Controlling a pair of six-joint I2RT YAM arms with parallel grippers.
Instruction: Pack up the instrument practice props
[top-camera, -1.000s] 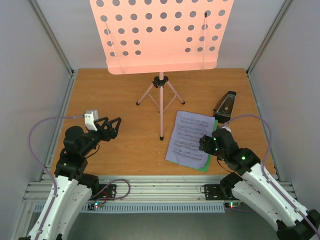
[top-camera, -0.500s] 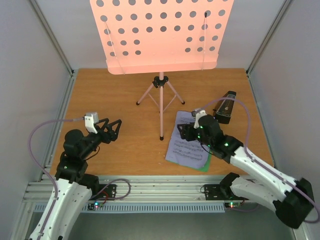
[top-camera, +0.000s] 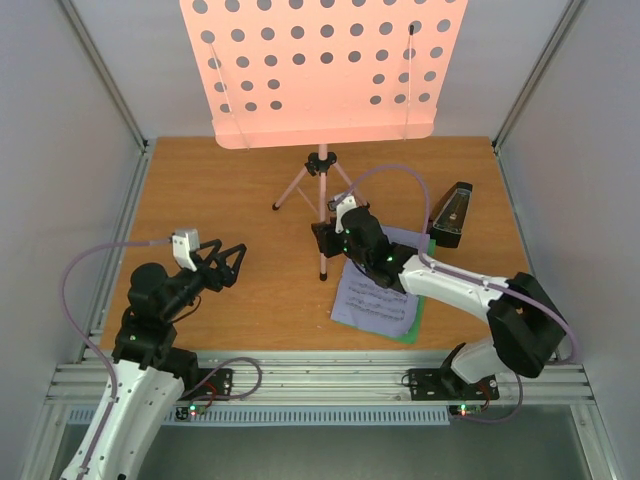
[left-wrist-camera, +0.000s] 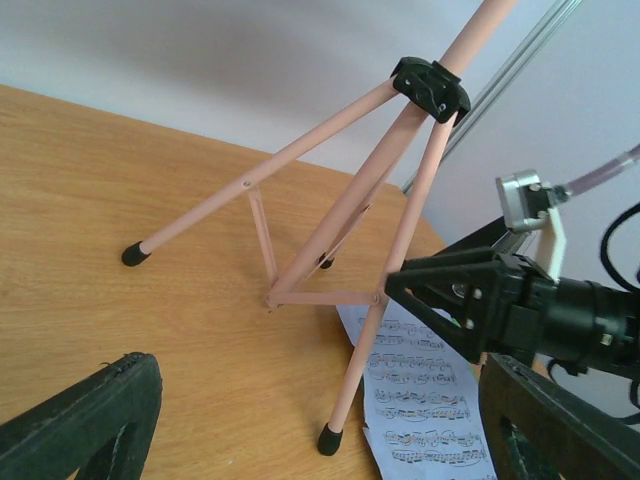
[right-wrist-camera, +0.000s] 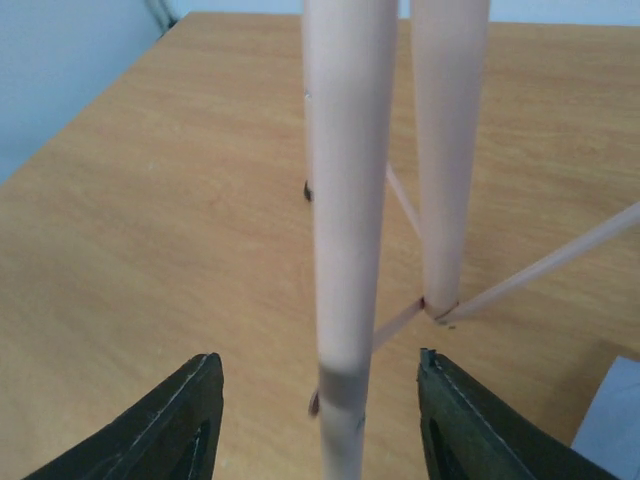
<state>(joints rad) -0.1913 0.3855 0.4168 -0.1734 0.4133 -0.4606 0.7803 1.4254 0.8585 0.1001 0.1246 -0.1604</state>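
The pink music stand (top-camera: 319, 163) stood on its tripod at the back of the bench (top-camera: 220, 200), in the same spot as a second before. What had changed was the right arm. A second earlier it hung near the bench's front right, by the metronome (top-camera: 452, 215). Half a second later it was over the sheets, and now it reached across them to the stand's front leg (right-wrist-camera: 348, 250).

The right fingers (top-camera: 322, 238) were parted, one on each side of that leg. The wrist view showed a gap on both sides, narrower on its right, so they were still closing and gripped nothing yet. A second pink tube rose just behind the leg, ahead of the right-hand finger.

The white sheet of music (top-camera: 370, 295) lay flat behind these fingers, under the right forearm. A green sheet (top-camera: 412, 325) showed along its right edge. The metronome stood upright well off to their right, untouched.

The left fingers (top-camera: 235, 262) had edged slightly forward. They were spread wide and empty above bare bench, with the tripod legs ahead of them and well apart.
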